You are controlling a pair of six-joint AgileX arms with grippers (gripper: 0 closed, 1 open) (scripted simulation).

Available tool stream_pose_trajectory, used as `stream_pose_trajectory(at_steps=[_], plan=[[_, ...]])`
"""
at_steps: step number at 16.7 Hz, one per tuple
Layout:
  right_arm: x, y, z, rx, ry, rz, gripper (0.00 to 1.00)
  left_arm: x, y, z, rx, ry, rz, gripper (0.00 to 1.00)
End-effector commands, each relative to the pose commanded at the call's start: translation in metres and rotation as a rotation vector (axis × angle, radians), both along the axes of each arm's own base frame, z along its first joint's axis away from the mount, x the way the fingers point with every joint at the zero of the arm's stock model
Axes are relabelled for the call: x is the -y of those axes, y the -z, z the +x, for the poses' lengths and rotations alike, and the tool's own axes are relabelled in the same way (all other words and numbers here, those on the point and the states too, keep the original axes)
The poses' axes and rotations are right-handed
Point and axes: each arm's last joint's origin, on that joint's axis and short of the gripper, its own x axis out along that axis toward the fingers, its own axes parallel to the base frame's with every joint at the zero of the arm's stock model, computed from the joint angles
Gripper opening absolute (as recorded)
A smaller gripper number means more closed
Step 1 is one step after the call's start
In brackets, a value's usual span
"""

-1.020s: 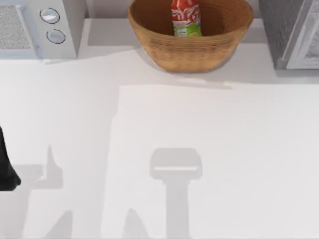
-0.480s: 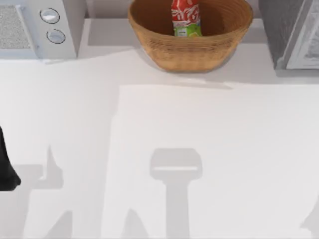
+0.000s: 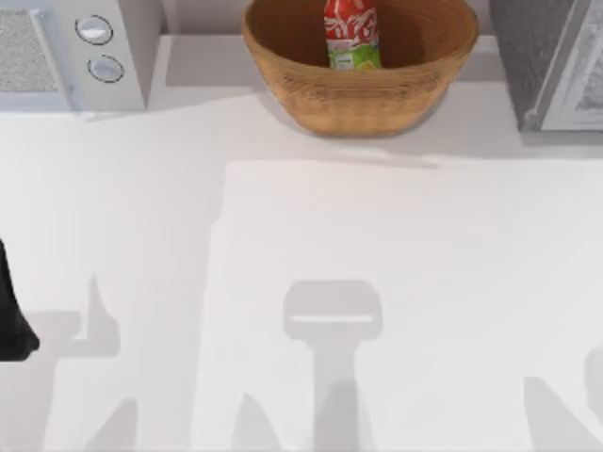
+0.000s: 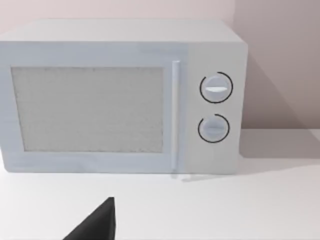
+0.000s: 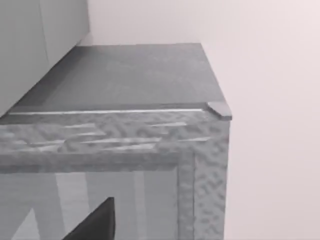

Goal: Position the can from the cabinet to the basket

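At 12 o'clock on table (image 3: 301, 235): can (image 3: 352, 33) upright inside basket (image 3: 358, 94); cabinet (image 3: 528, 56) at 2. Left arm (image 3: 11, 311) parked at 9; fingers of both grippers cannot be told. Judgement: placement done; retreat clear of basket rim.

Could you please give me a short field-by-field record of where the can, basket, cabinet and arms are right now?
can: upright inside the basket
basket: back centre of the table
cabinet: back right corner
microwave: back left corner
left arm: at the table's left edge, idle
left gripper: faces the microwave, holds nothing visible
right gripper: close to the cabinet, holds nothing visible
task: can already in the basket
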Motion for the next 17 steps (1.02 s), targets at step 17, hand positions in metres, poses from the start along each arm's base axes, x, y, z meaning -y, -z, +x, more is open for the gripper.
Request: stream_pose_trajectory(at_steps=[17], plan=[[-0.071,-0.045,0.035,0.033,0.008,-0.032,1.00,0.000,0.000,0.000,0.000,0.000,0.000,1.00]])
